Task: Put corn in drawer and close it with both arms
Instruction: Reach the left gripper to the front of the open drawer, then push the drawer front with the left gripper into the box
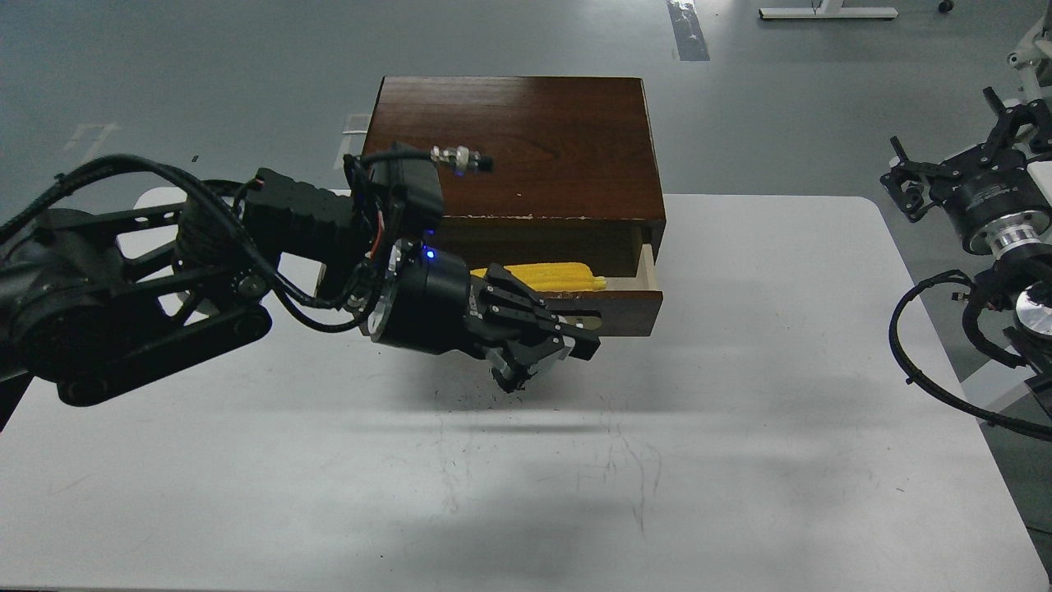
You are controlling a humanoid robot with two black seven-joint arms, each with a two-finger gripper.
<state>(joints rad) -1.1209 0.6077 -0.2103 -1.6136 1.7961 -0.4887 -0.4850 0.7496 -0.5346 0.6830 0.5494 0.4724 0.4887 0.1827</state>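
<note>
The dark wooden drawer box (509, 140) stands at the back middle of the white table (740, 411). Its drawer (629, 300) is pulled partly out, and the yellow corn (546, 275) lies inside along the front wall. My left gripper (544, 358) is low in front of the drawer front, with its fingers closed and nothing seen between them. It hides the white handle and the left half of the drawer. My right gripper (945, 156) is open and empty, off the table's right edge and far from the drawer.
The left arm (164, 288) stretches across the table's left side. Black cables (929, 362) hang by the right arm beyond the table's right edge. Grey floor lies behind the box.
</note>
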